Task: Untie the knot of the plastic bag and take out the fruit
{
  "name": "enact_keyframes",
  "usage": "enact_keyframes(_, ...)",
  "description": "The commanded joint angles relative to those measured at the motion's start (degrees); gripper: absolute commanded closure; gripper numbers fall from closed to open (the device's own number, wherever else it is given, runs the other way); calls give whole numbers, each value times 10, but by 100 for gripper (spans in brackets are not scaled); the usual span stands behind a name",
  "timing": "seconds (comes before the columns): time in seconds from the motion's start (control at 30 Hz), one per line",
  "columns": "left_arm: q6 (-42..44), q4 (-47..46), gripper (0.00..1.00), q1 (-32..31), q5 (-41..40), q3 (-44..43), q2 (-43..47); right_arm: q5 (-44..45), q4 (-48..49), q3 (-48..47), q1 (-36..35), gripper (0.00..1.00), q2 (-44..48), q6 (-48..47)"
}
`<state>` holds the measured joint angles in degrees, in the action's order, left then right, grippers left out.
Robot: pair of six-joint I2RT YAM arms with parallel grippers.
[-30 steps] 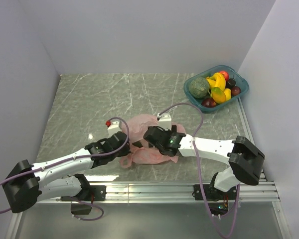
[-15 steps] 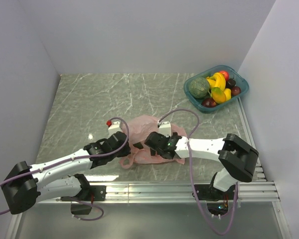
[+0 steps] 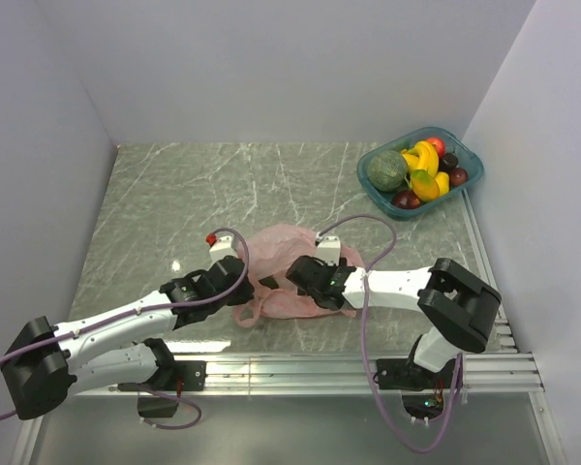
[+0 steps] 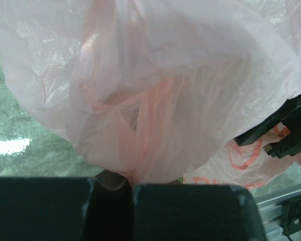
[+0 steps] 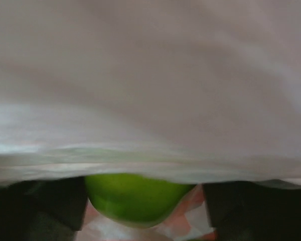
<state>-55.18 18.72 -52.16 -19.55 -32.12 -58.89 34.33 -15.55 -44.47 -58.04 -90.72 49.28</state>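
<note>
The pink plastic bag (image 3: 271,242) lies crumpled on the table between my arms. My left gripper (image 3: 246,282) is shut on a pinched fold of its thin plastic (image 4: 140,165), and the bag (image 4: 165,75) billows in front of it. My right gripper (image 3: 297,275) reaches into the bag from the right. Its fingers stand wide apart, with a lime-green round fruit (image 5: 135,198) lying between them under a sheet of bag plastic (image 5: 150,75). The left finger (image 5: 45,211) is at the fruit's edge; a slight gap shows at the right one. I cannot make out the knot.
A teal tray (image 3: 471,182) at the back right holds a dull-green melon (image 3: 386,170), yellow bananas (image 3: 424,155), a red apple (image 3: 436,144) and dark fruits. A metal rail (image 3: 349,366) runs along the near edge. Grey walls close in the left, back and right.
My right gripper has moved down and further into the bag, the arm folding more. The bag has shifted slightly. My left gripper keeps its hold and has barely moved.
</note>
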Motion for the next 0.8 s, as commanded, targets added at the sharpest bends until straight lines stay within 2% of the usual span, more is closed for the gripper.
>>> enact_keyframes(0.0,4,0,99,0,2,-1,4,47,17,8,4,37,5,24)
enact_keyframes(0.03,6,0,100,0,3,-2,4,50,12,4,2,58,12,17)
enact_keyframes(0.1,7,2,99,0,4,-6,0,57,-1,-2,-3,71,36,3)
enact_keyframes(0.13,9,3,100,0,2,-8,-1,62,-7,-11,-8,84,47,-16)
enact_keyframes(0.2,14,10,99,0,-2,-15,-3,67,-10,-18,-23,92,84,-43)
enact_keyframes(0.23,20,11,99,0,-7,-19,-5,64,-2,-20,-27,100,98,-70)
enact_keyframes(0.37,36,20,99,1,-25,-36,-18,-4,61,-8,-31,100,180,-158)
enact_keyframes(0.4,38,22,100,2,-30,-43,-22,-43,75,-5,-31,100,215,-177)
enact_keyframes(0.53,60,25,99,12,-32,-62,-44,-106,125,-8,-30,100,290,-267)
enact_keyframes(0.57,64,23,100,14,-32,-65,-50,-97,126,-10,-30,100,315,-273)
enact_keyframes(0.7,86,22,99,32,-28,-80,-61,-66,93,-46,12,100,349,-299)
enact_keyframes(0.77,103,25,99,45,-25,-89,-63,-108,87,-61,63,100,363,-313)
